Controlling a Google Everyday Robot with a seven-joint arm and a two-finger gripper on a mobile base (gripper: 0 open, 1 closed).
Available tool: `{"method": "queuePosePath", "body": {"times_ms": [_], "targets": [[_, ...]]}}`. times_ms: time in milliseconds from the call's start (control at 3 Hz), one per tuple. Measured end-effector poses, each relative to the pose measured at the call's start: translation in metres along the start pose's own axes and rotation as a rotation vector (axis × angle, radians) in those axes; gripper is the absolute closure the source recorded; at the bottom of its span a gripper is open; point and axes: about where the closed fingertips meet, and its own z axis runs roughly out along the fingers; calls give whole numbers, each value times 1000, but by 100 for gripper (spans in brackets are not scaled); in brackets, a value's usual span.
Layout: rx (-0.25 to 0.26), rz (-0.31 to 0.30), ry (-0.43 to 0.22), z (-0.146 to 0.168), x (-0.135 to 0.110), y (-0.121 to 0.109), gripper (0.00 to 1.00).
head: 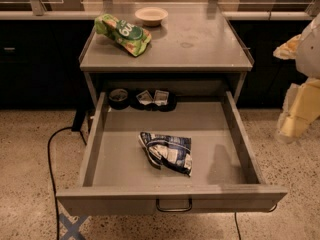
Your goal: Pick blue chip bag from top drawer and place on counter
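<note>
Lying in the middle of the open top drawer (pixel 125 171) is one blue chip bag (pixel 167 151), wrinkled, flat on the drawer floor and apart from all four walls. At the back of the same drawer I count two more things: one dark round ring (pixel 119 98) and, just beside it, one dark item with two pale patches (pixel 152 99). One small loop handle (pixel 174 205) sits on the front panel.

On the counter (pixel 200 44) above there are two things: one green and white snack bag (pixel 122 34) near the left side and one pale bowl (pixel 151 15) near the back. One black cable (pixel 52 149) runs on the floor at the left.

One gripper (pixel 299 109) hangs at the right edge, outside the drawer wall and well apart from the bag; that wall stands between them. It is spread.
</note>
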Motion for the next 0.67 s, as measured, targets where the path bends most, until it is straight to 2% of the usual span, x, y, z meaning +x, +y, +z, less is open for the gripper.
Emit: {"method": "queuePosePath", "body": {"times_ms": [333, 667], "targets": [[-62, -52, -94, 44, -16, 17, 0], [-150, -96, -254, 104, -56, 41, 0]]}}
